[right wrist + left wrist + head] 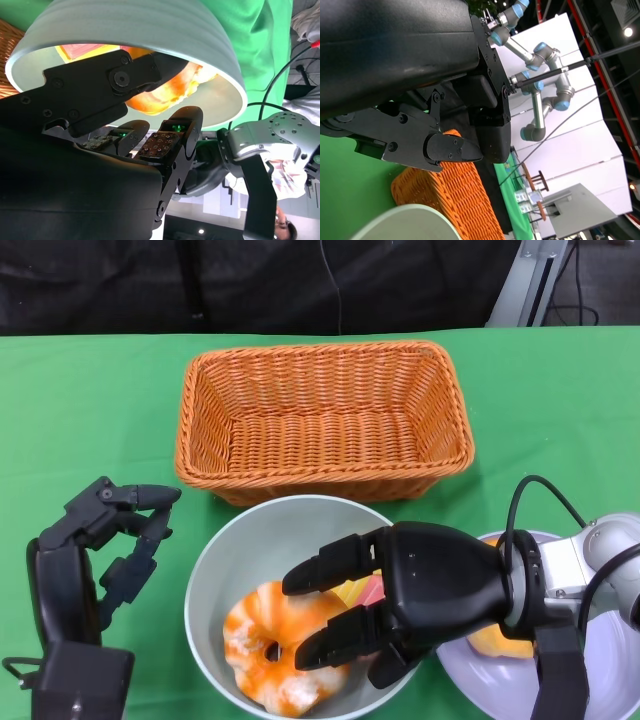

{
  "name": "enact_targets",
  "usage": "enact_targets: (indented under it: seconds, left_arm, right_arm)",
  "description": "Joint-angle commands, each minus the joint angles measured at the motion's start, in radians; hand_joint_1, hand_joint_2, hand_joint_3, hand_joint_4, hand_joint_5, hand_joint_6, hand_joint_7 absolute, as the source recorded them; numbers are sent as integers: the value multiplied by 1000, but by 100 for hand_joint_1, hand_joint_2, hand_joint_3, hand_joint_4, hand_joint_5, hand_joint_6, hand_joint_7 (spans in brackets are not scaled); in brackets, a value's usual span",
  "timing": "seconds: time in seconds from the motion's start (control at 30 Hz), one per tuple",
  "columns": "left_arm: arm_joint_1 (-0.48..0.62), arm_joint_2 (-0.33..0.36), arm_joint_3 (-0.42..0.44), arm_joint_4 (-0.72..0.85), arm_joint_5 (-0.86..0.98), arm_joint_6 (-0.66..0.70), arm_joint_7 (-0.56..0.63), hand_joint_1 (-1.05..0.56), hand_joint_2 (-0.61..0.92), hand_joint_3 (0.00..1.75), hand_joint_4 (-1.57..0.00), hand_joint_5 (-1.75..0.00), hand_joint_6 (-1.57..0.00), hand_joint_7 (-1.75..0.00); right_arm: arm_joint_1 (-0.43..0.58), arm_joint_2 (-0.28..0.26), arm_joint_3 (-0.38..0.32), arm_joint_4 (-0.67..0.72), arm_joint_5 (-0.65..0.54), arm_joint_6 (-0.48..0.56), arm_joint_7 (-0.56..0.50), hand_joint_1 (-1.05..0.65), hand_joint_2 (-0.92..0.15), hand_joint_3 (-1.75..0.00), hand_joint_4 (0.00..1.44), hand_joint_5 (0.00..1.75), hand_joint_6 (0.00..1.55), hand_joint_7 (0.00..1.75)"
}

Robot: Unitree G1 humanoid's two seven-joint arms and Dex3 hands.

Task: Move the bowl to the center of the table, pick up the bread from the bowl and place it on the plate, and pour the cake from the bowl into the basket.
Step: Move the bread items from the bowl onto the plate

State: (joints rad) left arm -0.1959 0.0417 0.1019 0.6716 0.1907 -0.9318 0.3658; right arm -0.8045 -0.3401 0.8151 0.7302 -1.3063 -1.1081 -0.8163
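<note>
Bowl: pale green bowl point(215, 575) sits near the front middle of the green desk point(90, 410), right up against the basket's near wall.
Basket: orange wicker basket point(322, 420) just behind the bowl.
Cake: an orange-and-white glazed ring point(262, 640) lies in the bowl, and a pink-and-yellow piece point(362, 590) peeks out behind the fingers.
Right hand: right hand point(390, 605) reaches over the bowl's right rim, fingers spread above the ring; I cannot tell whether they touch or grip it.
Plate: lavender plate point(610, 660) at front right under the right wrist, with an orange-yellow bread piece point(495, 642) on it.
Left hand: left hand point(100, 545) hovers left of the bowl, fingers loosely curled, holding nothing.
</note>
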Motion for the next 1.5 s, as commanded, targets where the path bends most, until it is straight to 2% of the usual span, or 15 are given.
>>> enact_targets:
  seconds: [0.03,0.6,0.8,1.07,1.5]
  left_arm:
    - [24,3,2,-29,-5,16,-10,-17,92,24,-82,-125,-92,-81]
    - [32,-1,10,-25,17,9,-2,-19,92,24,-82,-126,-92,-78]
    - [37,-6,11,-36,28,14,8,-19,92,24,-81,-126,-92,-78]
    - [42,-18,17,-51,37,16,26,-19,92,24,-81,-127,-93,-79]
    - [76,-41,17,-131,47,57,29,-19,92,22,-80,-129,-92,-81]
  right_arm:
    - [11,-22,15,-18,24,16,13,-65,-85,0,81,5,76,0]
    - [44,-12,41,-61,75,89,77,-64,-85,0,83,4,75,0]
    - [48,-14,53,-88,73,134,132,-65,-87,-1,82,4,74,0]
    - [58,-14,70,-112,72,173,159,-67,-85,0,88,6,78,1]
    - [84,-19,75,-151,102,243,286,-61,-86,-1,91,9,90,3]
